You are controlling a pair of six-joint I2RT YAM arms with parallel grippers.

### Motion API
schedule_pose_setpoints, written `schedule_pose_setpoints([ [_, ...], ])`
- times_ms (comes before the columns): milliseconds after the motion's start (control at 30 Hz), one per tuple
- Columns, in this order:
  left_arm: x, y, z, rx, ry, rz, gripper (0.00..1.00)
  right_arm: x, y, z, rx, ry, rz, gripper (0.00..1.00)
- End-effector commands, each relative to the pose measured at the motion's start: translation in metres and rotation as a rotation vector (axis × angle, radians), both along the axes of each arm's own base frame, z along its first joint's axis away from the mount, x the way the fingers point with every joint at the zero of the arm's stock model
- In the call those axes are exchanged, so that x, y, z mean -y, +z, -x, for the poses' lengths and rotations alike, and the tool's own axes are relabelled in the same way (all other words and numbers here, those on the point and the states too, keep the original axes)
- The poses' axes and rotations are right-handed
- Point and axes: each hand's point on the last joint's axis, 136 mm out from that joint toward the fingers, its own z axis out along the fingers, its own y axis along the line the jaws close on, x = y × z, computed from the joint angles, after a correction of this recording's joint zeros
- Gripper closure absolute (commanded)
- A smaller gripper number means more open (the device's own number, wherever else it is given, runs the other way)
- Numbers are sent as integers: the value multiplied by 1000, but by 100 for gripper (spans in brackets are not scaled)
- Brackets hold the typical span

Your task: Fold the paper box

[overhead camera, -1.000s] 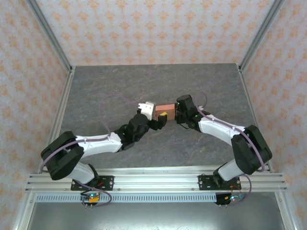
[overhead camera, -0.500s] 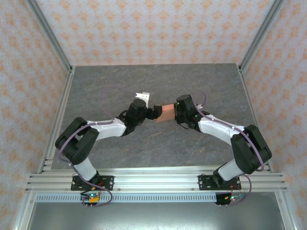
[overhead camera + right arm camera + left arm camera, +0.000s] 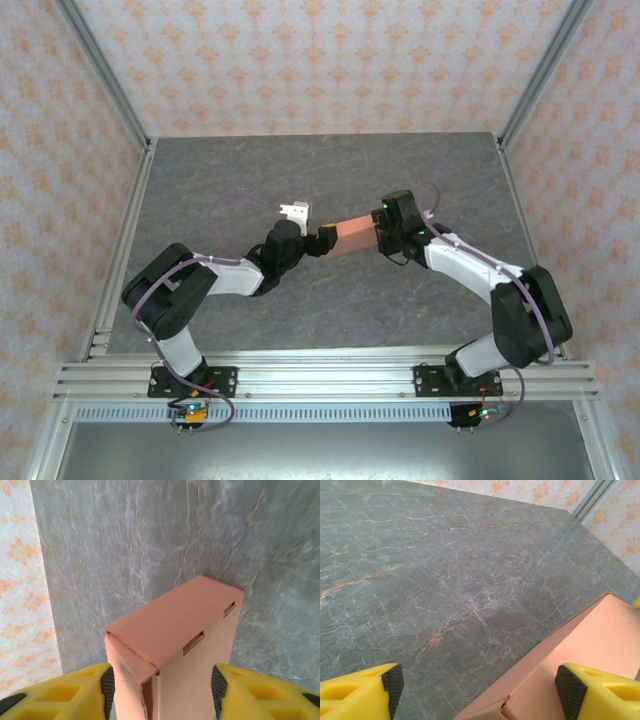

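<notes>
**Over the middle of the table (image 3: 420, 580): brace one end, close the other**

At one end of the box, the right gripper (image 3: 162, 692) is letting go of the paper box (image 3: 175, 625), with a yellow finger standing loosely on each long side, so this arm is no longer acting as the vise. At the opposite end, the left gripper (image 3: 479, 685) is standing wide open. One pad (image 3: 568, 690) is lying against the cardboard while the other finger is hanging over bare table, gripping nothing.

The box is stretching between the two tools, well apart from every table edge; whether it is touching the surface I cannot tell. It is looking nearly formed: two slots (image 3: 193, 643) are showing along one side wall, and an end seam (image 3: 131, 661) is gaping slightly.

To do this step well, I am judging that the right arm should be holding firm without crushing the thin walls. Meanwhile the left should be pushing the loose end flap (image 3: 504, 709) squarely along the box's length, so the tab is sliding in rather than buckling. A sideways shove is risking a twist out of the clamp.
</notes>
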Motion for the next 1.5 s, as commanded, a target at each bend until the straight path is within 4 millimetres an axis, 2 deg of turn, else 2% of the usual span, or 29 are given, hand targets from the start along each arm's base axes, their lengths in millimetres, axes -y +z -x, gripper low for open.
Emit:
schedule_pose_setpoints([
  [0, -17, -52, 13, -118, 11, -173, 19, 13, 29, 4, 65, 37, 64, 43],
  [67, -20, -52, 12, -116, 22, -186, 19, 11, 26, 1, 71, 74, 99, 41],
  [133, -20, -56, 13, -129, 22, -191, 19, 9, 8, 1, 31, 102, 110, 39],
  [267, -19, -57, 13, -128, 16, -192, 19, -1, -40, 4, -57, 136, 87, 40],
  [367, -19, -60, 13, -136, 20, -191, 19, 1, -58, 12, -123, 127, 90, 40],
  [467, -18, -58, 12, -129, 11, -191, 19, 7, -47, 12, -106, 122, 118, 39],
  [667, -6, -59, 13, -103, -52, -191, 21, 20, 8, -3, -5, 132, 189, 32],
  [767, 4, -58, 24, -28, -158, -274, 22, 29, 29, -8, 31, 103, 190, 28],
  [867, 11, -60, 33, 6, -227, -326, 25, 41, 32, -3, -14, 56, 148, 21],
  [1067, 21, -59, 48, 83, -290, -433, 25, 38, 18, 9, -84, 27, 20, 15],
  [1200, 22, -41, 53, 144, -296, -452, 12, 50, 14, 11, -94, 14, 61, 14],
  [1267, 18, -30, 53, 172, -271, -461, 1, 59, 14, 8, -70, 2, 74, 14],
  [1300, 15, -21, 52, 185, -251, -459, 0, 65, 16, 5, -41, 2, 87, 14],
  [1367, 10, 2, 49, 216, -210, -442, 0, 74, 26, -2, 53, 33, 143, 14],
  [1467, 3, 45, 47, 282, -171, -454, 0, 93, 57, -10, 244, 117, 385, 11],
])
